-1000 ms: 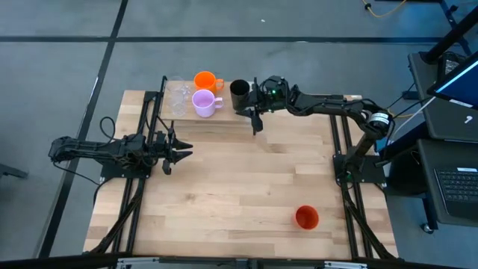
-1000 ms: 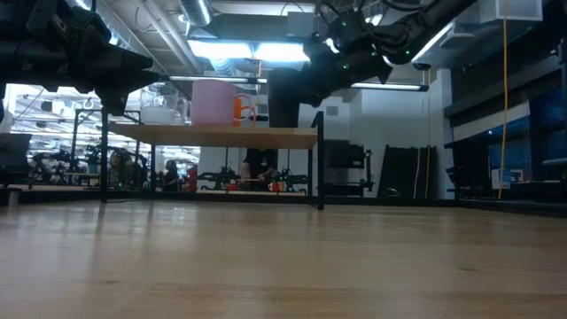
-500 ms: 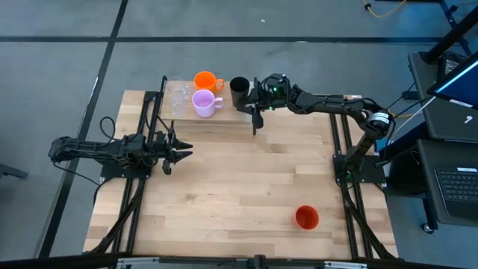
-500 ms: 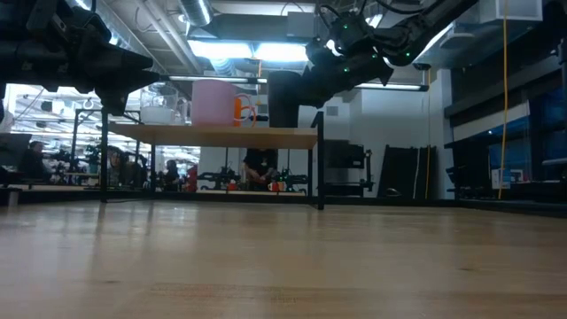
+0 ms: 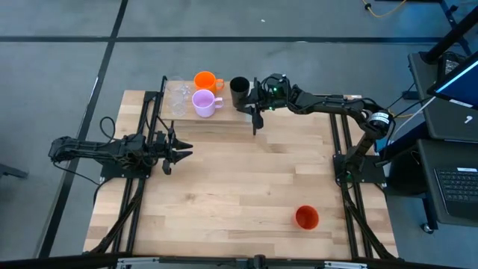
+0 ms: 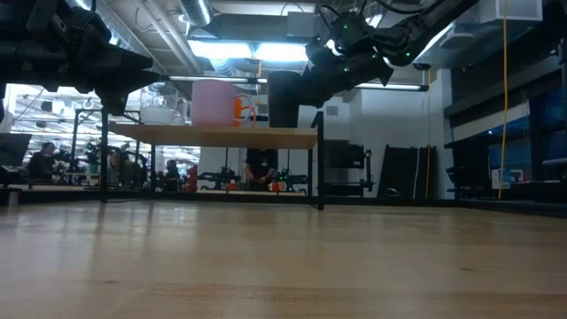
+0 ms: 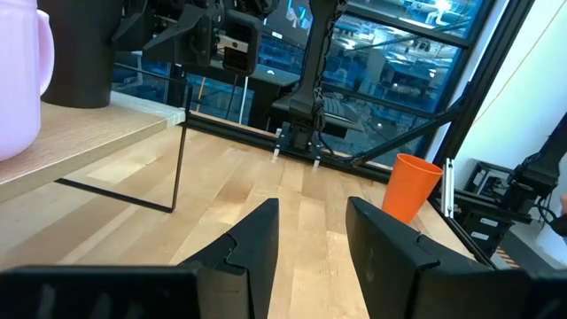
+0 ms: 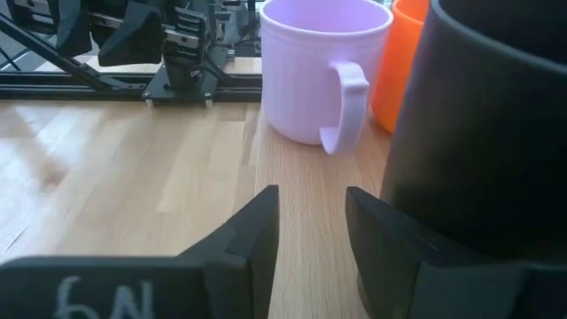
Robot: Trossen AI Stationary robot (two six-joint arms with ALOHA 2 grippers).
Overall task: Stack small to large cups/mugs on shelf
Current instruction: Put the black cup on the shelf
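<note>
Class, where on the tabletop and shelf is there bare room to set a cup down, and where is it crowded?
Free: the tabletop between the left pincer and the red-orange cup. Crowded: the shelf, where clear glasses, orange mug, lilac mug and black tumbler cluster beside the right pincer.

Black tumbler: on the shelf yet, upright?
Yes. The black tumbler stands upright on the shelf, mouth up, beside the lilac mug. The right gripper is next to it, jaws empty.

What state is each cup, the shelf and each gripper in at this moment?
Black tumbler: upright on shelf.
Lilac mug: upright on shelf.
Orange mug: upright on shelf.
Clear glasses: on shelf.
Red-orange cup: upright on table.
Shelf: standing.
Left gripper: open, empty.
Right gripper: open, empty, beside tumbler.
</note>
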